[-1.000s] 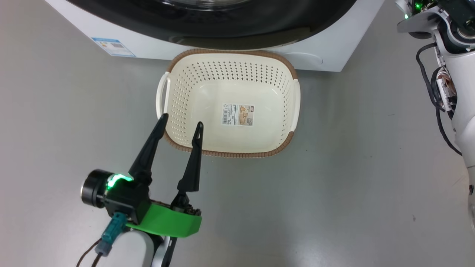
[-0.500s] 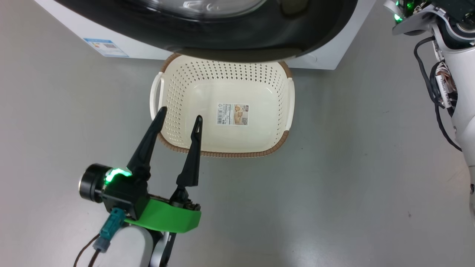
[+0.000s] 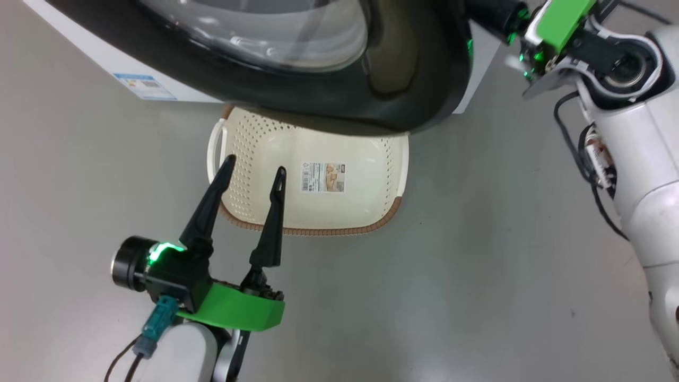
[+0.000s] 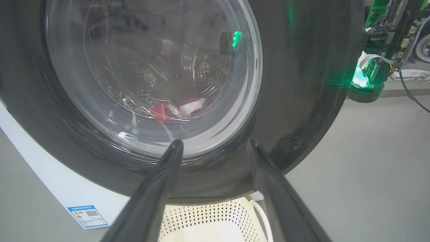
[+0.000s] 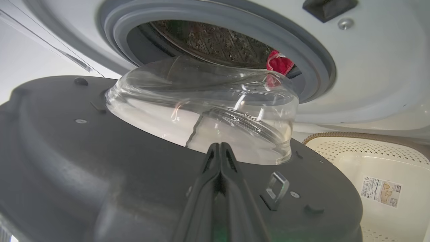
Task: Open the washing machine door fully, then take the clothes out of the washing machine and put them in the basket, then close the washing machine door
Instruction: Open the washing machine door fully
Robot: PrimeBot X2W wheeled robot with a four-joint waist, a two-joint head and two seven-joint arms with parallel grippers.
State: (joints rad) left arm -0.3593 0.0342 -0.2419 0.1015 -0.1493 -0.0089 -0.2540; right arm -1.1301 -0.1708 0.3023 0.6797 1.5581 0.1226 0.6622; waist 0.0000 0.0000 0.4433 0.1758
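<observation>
Nearest, the left gripper (image 3: 255,163) is hovering high over the grey floor (image 3: 477,276), its two long dark fingers standing wide apart and holding nothing, their tips pointing over the near left corner of the small cream-white perforated plastic basket with a brown woven-look rim (image 3: 318,232). The basket is sitting on the floor just in front of the machine, with a paper label (image 3: 323,176) lying on its bottom. Beyond it, the large round washing machine door with a glossy black rim and bulging clear glass window (image 3: 403,79) is standing partly open, hanging over the basket's far half. At the far right, the right gripper (image 5: 220,146) is reaching behind the door, its fingers pressed together and empty, pointing along the door's grey inner face at the base of the glass bowl. Farthest, the big white boxy washing machine (image 5: 369,67) is showing its grey rubber ring (image 5: 315,64) and steel drum (image 5: 215,40), where the bright red and white clothes (image 5: 278,64) are lying at the drum's mouth.
</observation>
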